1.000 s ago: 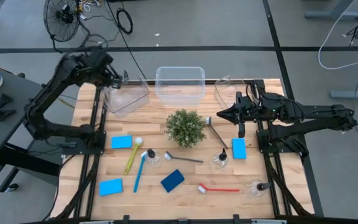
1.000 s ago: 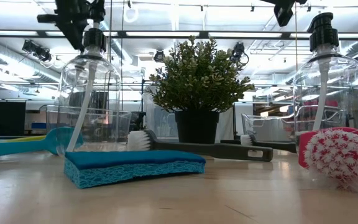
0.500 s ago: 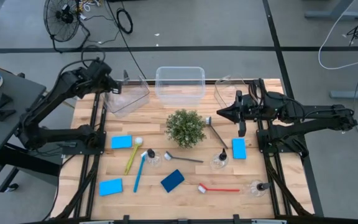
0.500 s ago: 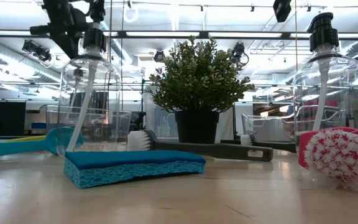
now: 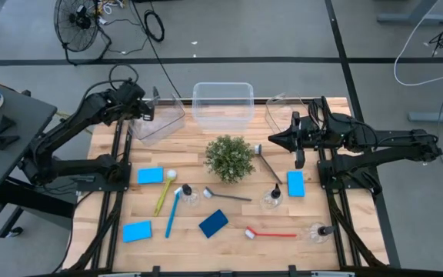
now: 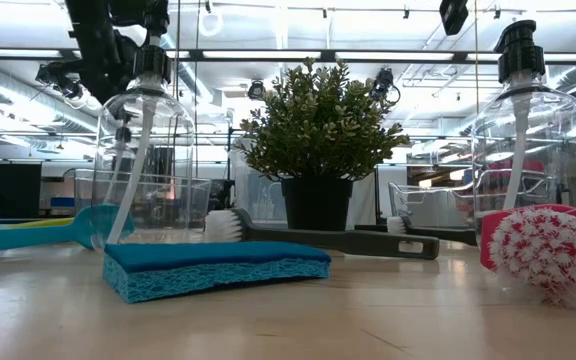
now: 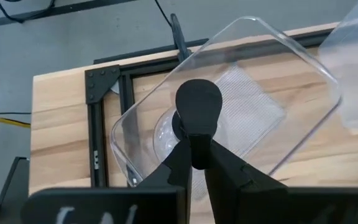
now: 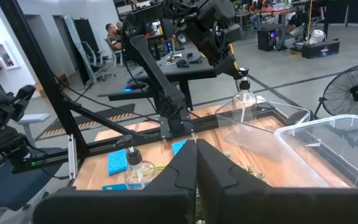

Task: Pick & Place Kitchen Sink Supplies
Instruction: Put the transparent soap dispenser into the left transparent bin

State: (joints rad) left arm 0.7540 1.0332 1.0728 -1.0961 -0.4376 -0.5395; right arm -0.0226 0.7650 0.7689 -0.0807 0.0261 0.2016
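Note:
My left gripper [image 5: 146, 110] is shut on a small clear bottle with a black pump cap [image 7: 197, 106] and holds it over the left clear bin [image 5: 158, 121] at the table's far left. The right wrist view shows that bottle [image 8: 244, 94] hanging above the bin [image 8: 260, 124]. My right gripper [image 5: 271, 141] hovers shut and level beside the far right bin [image 5: 283, 112], holding nothing. Other bottles [image 5: 272, 198] [image 5: 187, 192] [image 5: 319, 231] stand on the table. Blue sponges [image 5: 150, 175] [image 5: 295, 184] and brushes [image 5: 173, 209] [image 5: 270, 233] lie flat. My left gripper pinches the bottle's black pump top just under its round head [image 7: 192, 144] between its two fingers. The fingers slant down from above. The clear body [image 7: 166, 134] hangs below them, roughly upright, clear of the table and over the bin's opening.
A bushy green plant [image 5: 229, 158] stands mid-table, with a middle clear bin [image 5: 222, 104] behind it. Two more sponges [image 5: 137, 231] [image 5: 214, 223], a yellow brush [image 5: 164, 194] and dark grey brushes [image 5: 225, 195] [image 5: 266, 161] lie around it.
My left gripper has come down with the bottle toward the left bin, tipping a little more downward. The bottle stays held and upright.

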